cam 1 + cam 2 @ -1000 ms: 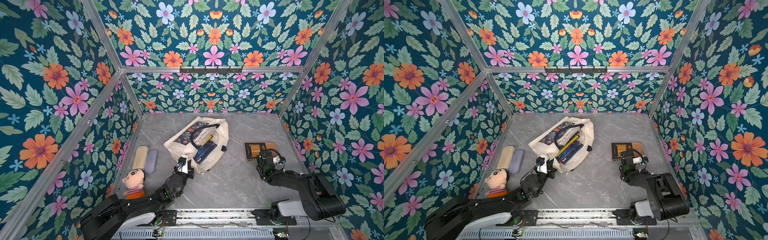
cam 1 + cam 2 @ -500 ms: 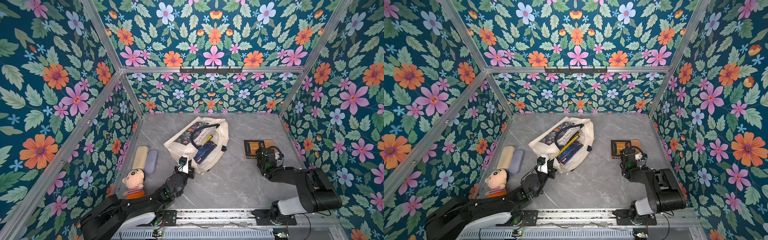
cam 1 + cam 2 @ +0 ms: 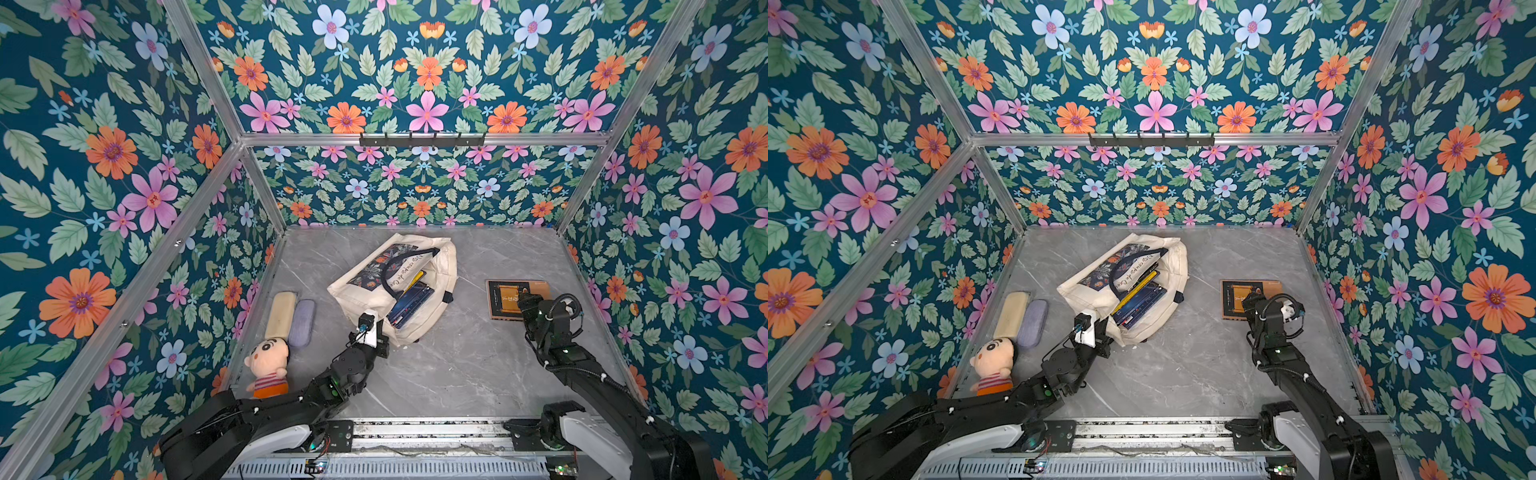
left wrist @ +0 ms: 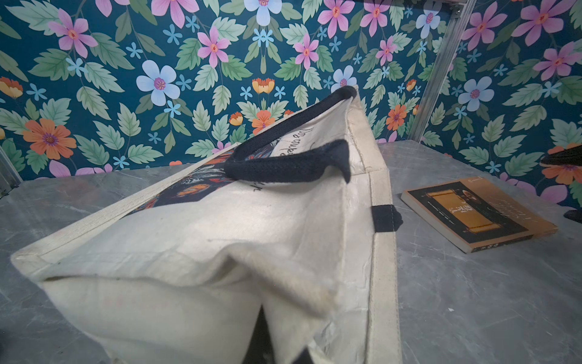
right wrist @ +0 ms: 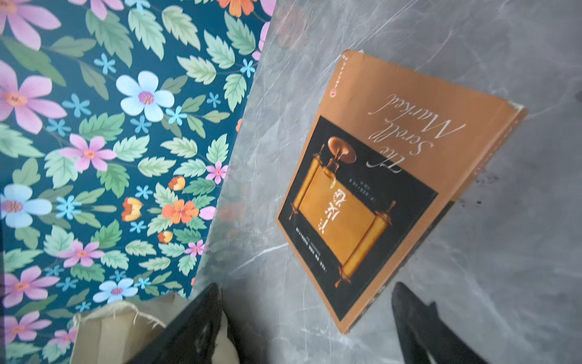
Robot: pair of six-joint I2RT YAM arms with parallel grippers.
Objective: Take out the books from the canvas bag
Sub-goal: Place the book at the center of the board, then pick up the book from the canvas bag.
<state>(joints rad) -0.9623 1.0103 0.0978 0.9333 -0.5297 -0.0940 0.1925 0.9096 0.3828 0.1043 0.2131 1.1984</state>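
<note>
The cream canvas bag (image 3: 440, 266) (image 3: 1173, 266) lies on its side mid-table, its mouth facing the front. Several books (image 3: 409, 303) (image 3: 1140, 301), blue with a yellow one, show inside it. My left gripper (image 3: 384, 338) (image 4: 267, 346) is shut on a pinch of the bag's near corner fabric (image 4: 220, 268). A brown book with a gold scroll cover (image 3: 505, 297) (image 3: 1235, 297) (image 5: 378, 176) lies flat on the table to the right of the bag. My right gripper (image 3: 524, 303) (image 5: 308, 315) hangs open just over that book's near corner, its fingers (image 5: 201, 321) wide apart and holding nothing.
A plush doll (image 3: 268, 365), a beige case (image 3: 281, 313) and a lilac case (image 3: 302, 322) lie along the left wall. Floral walls close in the grey marble table (image 3: 457, 374) on three sides. A hook rail (image 3: 422, 139) runs across the back wall.
My right gripper has opened and let go of the brown book, which now rests on the table. The left gripper and the bag have not moved.
</note>
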